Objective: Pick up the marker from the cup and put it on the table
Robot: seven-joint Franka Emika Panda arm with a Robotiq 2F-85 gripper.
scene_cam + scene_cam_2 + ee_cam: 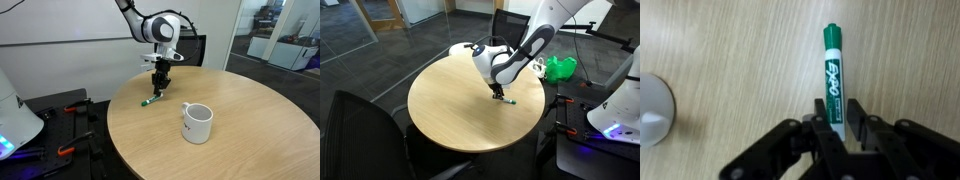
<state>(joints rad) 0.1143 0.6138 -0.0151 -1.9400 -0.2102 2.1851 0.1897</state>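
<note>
Marker (152,99): green, lying flat on the table (250,120).
Gripper (837,122): straddles marker's near end; clamped or loose, I cannot tell.
Cup (652,110): nine o'clock of marker, apart.

Showing green on the marker (834,70), with white lettering running down its barrel. Showing light tan wood grain across the table (730,50), plain white on the cup (197,123), black on the jaws.

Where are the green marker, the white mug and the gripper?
marker (833,70), wrist view, on the green barrel at the printed label.
mug (198,130), in an exterior view, on its white outer wall.
gripper (157,90), in an exterior view, midway between its fingertips.
</note>
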